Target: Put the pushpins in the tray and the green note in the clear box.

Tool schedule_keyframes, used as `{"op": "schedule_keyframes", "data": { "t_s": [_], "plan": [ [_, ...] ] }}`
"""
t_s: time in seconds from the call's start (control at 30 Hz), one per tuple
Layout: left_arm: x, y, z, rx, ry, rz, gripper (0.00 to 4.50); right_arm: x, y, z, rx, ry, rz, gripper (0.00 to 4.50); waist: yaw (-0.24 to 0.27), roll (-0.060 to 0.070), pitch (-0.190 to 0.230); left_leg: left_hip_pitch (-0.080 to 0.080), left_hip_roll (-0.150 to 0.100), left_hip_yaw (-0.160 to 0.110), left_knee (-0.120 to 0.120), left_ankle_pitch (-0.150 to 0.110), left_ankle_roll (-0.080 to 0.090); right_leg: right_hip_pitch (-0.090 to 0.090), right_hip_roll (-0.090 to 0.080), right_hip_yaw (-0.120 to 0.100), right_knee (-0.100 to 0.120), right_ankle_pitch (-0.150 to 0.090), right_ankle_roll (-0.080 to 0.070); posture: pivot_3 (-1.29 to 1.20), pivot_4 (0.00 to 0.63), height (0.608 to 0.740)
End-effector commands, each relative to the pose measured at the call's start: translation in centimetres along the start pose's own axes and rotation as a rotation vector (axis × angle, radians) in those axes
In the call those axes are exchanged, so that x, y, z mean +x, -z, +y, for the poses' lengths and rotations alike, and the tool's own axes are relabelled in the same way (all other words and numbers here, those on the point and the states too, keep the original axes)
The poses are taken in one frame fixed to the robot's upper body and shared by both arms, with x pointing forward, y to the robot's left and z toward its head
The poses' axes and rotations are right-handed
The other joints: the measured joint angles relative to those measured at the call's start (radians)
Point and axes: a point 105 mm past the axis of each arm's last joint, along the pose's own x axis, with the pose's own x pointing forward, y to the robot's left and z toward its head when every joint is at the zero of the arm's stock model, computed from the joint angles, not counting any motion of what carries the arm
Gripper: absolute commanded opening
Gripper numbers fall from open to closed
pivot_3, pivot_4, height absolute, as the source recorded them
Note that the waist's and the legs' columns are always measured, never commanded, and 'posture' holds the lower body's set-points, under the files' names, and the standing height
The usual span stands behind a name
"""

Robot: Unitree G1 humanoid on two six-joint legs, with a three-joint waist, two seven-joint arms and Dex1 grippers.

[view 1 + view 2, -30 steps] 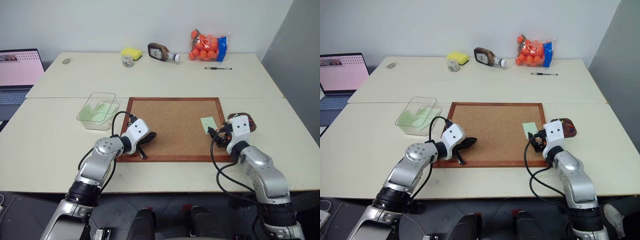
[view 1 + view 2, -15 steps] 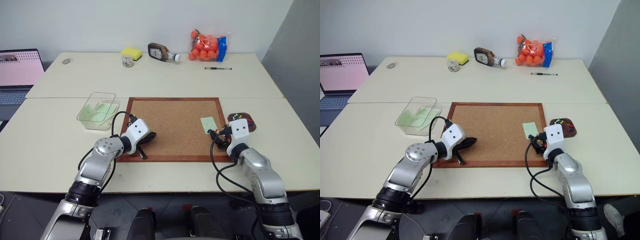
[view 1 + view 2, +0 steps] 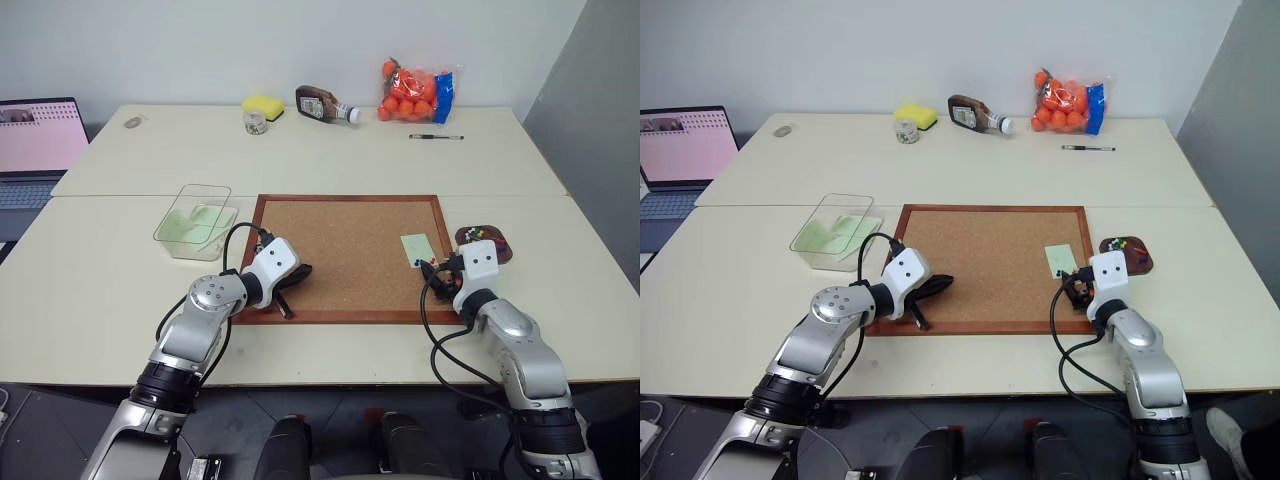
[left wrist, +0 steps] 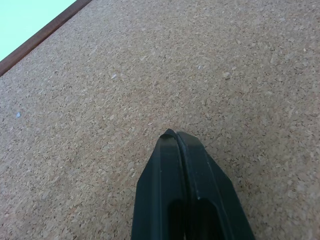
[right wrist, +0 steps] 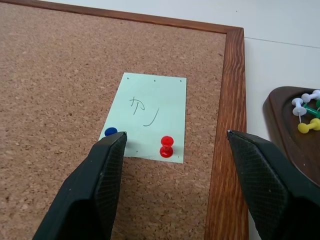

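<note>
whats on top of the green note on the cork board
A red pushpin and a blue pushpin stand in the green note, with a handwritten mark above them. The left finger partly covers the blue one.

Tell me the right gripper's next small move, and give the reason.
Probably ease the right gripper forward and close on the red pushpin. Its fingers stand open just short of the green note, which a red pin and a blue pushpin hold to the cork board. The pins have to come out and go into the tray first.
</note>
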Motion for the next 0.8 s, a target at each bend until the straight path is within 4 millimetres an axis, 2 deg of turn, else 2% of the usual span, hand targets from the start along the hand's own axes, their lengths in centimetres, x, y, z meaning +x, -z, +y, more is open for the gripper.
{"op": "schedule_keyframes", "data": {
  "t_s": [0.03,0.47,0.5,0.8],
  "plan": [
    [0.1,1.8,-0.8,-0.016,0.024,0.075,0.00,0.1,-1.2,-0.3,-0.015,0.021,-0.043,2.96,0.000,0.000,0.000,0.000,0.000,0.000,0.000,0.000,0.000,0.000,0.000,0.000,0.000,0.000,0.000,0.00,0.150,0.740],
    [0.1,1.8,-1.0,-0.017,0.026,0.073,0.00,0.4,-1.2,-0.3,-0.018,0.024,-0.038,0.20,0.000,0.000,0.000,0.000,0.000,0.000,0.000,0.000,0.000,0.000,0.000,0.000,0.000,0.000,0.000,0.00,0.150,0.740],
    [0.1,1.8,-1.0,-0.017,0.026,0.073,0.00,0.4,-1.2,-0.3,-0.018,0.023,-0.037,0.09,0.000,0.000,0.000,0.000,0.000,0.000,0.000,0.000,0.000,0.000,0.000,0.000,0.000,0.000,0.000,0.00,0.150,0.740],
    [0.1,1.9,-1.0,-0.019,0.022,0.076,0.00,-0.2,-2.2,-0.4,-0.014,0.014,-0.086,0.09,0.000,0.000,0.000,0.000,0.000,0.000,0.000,0.000,0.000,0.000,0.000,0.000,0.000,0.000,0.000,0.00,0.150,0.740]
  ]
}}
